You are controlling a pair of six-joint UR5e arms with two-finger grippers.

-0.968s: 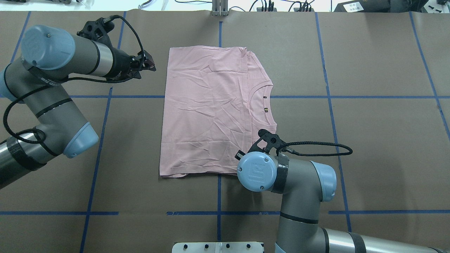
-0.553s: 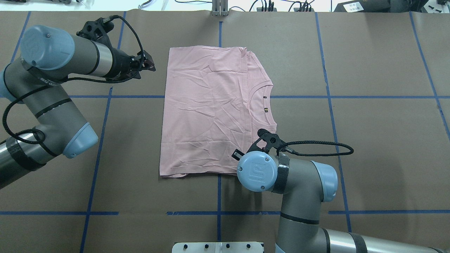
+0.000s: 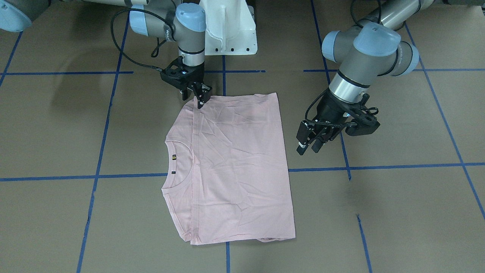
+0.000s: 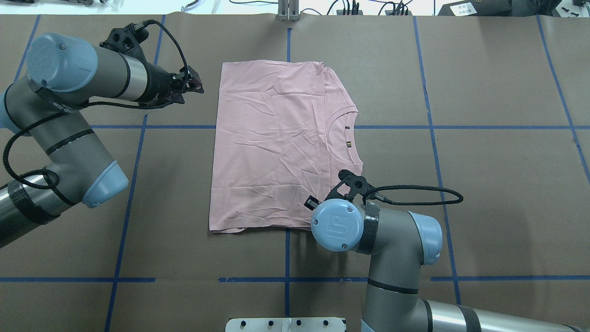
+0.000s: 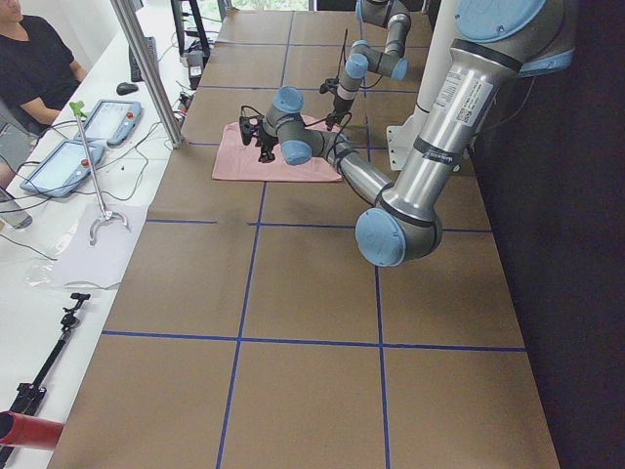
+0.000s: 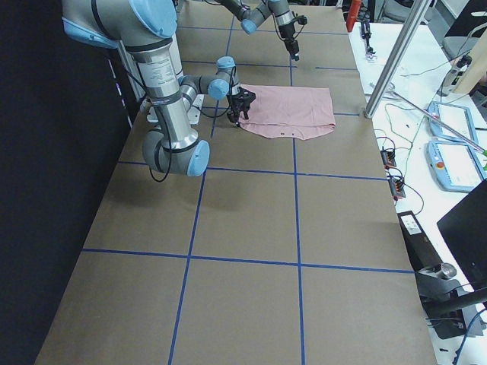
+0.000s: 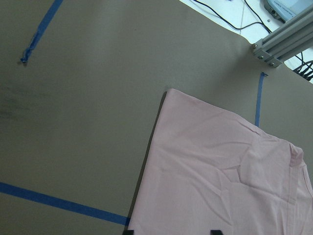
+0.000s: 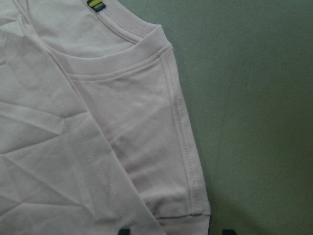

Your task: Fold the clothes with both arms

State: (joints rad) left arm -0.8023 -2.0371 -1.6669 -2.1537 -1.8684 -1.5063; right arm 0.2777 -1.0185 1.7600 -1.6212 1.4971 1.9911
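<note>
The pale pink T-shirt (image 4: 272,147) lies folded flat at the table's middle, plain side up, with its ribbed neckline (image 4: 345,138) toward the robot's right. It also shows in the front view (image 3: 235,167). My left gripper (image 3: 307,147) is open and empty and hovers beside the shirt's far left corner, off the cloth; it also shows in the overhead view (image 4: 194,85). My right gripper (image 3: 194,99) is open, low over the shirt's near right corner. In the right wrist view the sleeve hem (image 8: 186,205) lies between the spread fingertips. The overhead view hides this gripper under the wrist.
Brown paper with blue tape lines (image 4: 138,127) covers the table. The white pedestal base (image 3: 231,30) stands at the robot's side. An aluminium post (image 4: 288,9) and cables sit at the far edge. A seated operator (image 5: 34,59) and tablets (image 5: 103,122) are beyond it.
My right gripper has opened over the shirt's near right corner. The left arm and the shirt have not visibly moved.
</note>
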